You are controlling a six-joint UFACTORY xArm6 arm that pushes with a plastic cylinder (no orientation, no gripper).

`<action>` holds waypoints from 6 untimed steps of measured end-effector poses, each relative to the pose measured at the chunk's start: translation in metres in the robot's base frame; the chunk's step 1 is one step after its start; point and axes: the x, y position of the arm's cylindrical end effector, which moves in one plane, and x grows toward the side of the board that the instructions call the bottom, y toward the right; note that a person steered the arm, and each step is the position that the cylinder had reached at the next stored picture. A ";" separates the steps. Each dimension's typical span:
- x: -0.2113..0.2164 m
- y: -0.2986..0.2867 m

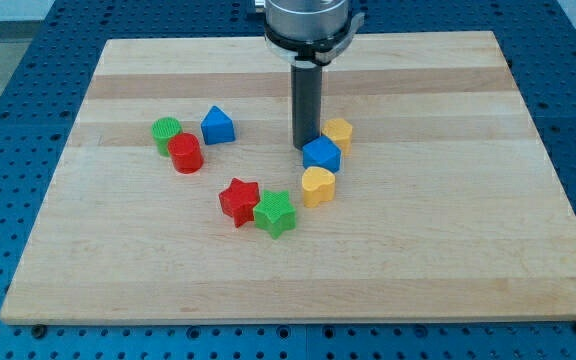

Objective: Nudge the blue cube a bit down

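Camera view: blue cube (321, 154) touching my tip (305, 148).

The surface (418, 250) is pale wood with lighter and darker lengthwise bands, on a blue perforated base (28, 40). My tip (306, 148) ends a dark rod under a silvery collar. The blue cube (322, 155) sits just beside it, with a yellow block (338, 131) and a yellow heart (318, 186) near; red star (239, 201), green star (275, 213), red cylinder (185, 153), green cylinder (166, 131) and blue triangular block (217, 126) lie farther toward the view's left.
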 end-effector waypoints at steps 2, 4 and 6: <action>-0.001 -0.044; 0.002 0.005; 0.005 0.005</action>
